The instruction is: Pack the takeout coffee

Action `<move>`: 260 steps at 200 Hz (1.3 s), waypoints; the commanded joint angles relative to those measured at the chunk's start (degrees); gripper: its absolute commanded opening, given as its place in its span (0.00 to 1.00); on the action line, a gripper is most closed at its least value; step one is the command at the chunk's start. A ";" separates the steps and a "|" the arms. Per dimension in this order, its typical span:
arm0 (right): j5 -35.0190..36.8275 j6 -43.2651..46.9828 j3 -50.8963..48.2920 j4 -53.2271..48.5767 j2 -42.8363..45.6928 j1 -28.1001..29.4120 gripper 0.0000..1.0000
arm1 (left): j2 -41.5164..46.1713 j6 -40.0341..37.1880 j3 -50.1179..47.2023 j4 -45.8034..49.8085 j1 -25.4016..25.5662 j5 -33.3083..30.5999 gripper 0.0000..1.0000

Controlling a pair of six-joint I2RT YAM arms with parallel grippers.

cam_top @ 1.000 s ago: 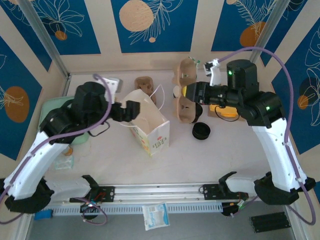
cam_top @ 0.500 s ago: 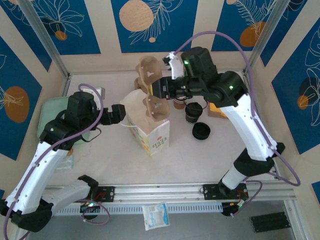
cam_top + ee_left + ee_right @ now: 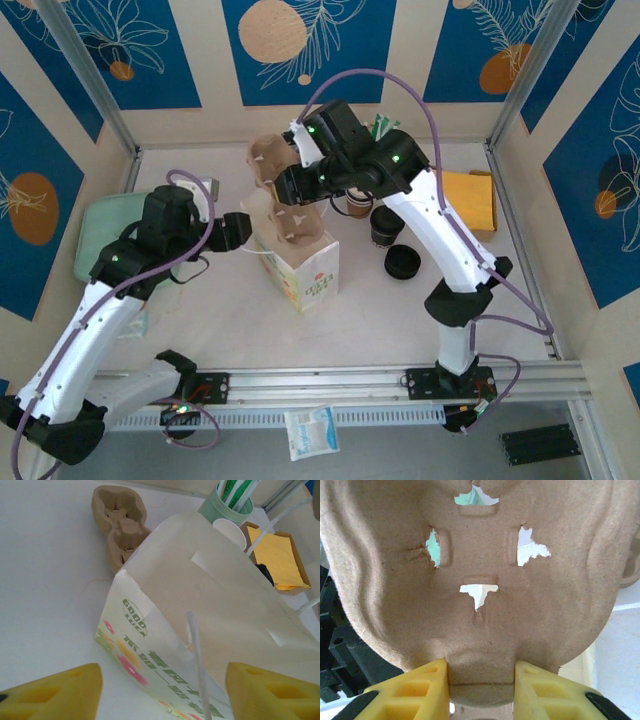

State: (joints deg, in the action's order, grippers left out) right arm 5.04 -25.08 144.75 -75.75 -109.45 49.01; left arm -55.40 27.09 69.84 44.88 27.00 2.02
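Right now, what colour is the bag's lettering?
Green, on the white paper bag; clearest in left wrist view.

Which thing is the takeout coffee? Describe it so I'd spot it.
In the top view, find the white paper bag mid-table and look right. The takeout coffee stands there: a small cup capped with a black lid, unlike the loose black lid just below it in that view, which has no cup.
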 commanded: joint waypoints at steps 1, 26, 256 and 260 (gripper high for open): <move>0.58 1.35 2.48 -2.42 -1.36 0.77 0.32 | 0.65 -0.21 -0.58 -1.86 -0.68 2.12 0.58; 1.14 1.81 3.12 -3.06 -3.07 1.34 0.32 | 1.23 -0.03 -0.75 -1.73 -0.64 2.61 0.46; 10.17 4.96 2.68 -7.40 -8.74 5.04 0.31 | 4.06 2.83 -3.71 -2.09 -0.64 6.23 0.02; 10.17 4.87 3.02 -7.55 -8.95 4.97 0.31 | 4.05 2.85 -3.74 -2.19 -0.64 6.24 0.02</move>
State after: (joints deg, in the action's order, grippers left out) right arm 14.85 -20.95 146.23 -82.15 -117.30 53.67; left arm -52.16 29.74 66.78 43.66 27.00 7.07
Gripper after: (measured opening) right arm 0.311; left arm 0.067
